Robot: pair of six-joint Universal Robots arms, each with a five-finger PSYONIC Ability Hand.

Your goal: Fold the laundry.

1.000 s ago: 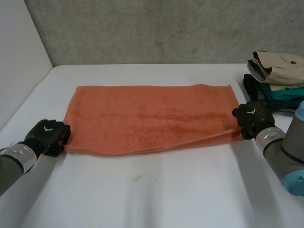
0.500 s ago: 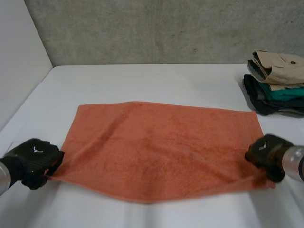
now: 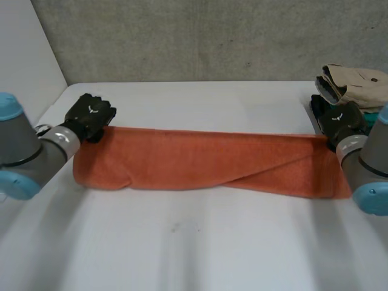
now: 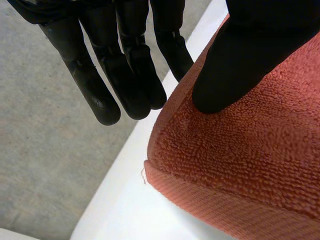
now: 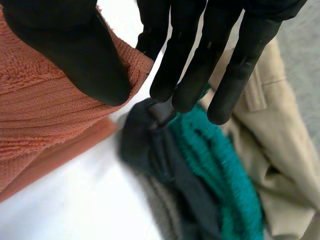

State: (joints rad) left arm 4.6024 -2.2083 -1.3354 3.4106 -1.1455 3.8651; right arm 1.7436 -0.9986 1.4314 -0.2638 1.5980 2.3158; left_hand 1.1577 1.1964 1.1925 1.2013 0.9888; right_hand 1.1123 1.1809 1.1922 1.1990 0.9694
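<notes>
In the head view, the orange towel (image 3: 200, 163) lies doubled lengthwise into a long band across the middle of the white worktop (image 3: 194, 248). The left robot hand (image 3: 91, 117) is at the band's far left corner and the right robot hand (image 3: 342, 123) at its far right corner. The far edge runs taut and straight between them. Towards the right the layers do not match: the lower one shows below a slanting upper edge. A stack of folded clothes (image 3: 354, 91) sits just behind the right robot hand.

In the left wrist view, the thumb (image 4: 240, 65) presses on the top of the towel corner. The straight fingers (image 4: 127, 75) reach past the edge behind it, so the corner looks pinched between them.

In the right wrist view, the thumb (image 5: 70, 50) bears on the towel's hem with the straight fingers (image 5: 200, 55) on the other side of the corner. That also reads as a pinch. The stack lies just beyond the fingertips.

As I judge it, the first lengthwise fold is nearly laid but not released. What is left is letting go, evening the right end, folding across the length, and adding the towel to the stack.
</notes>
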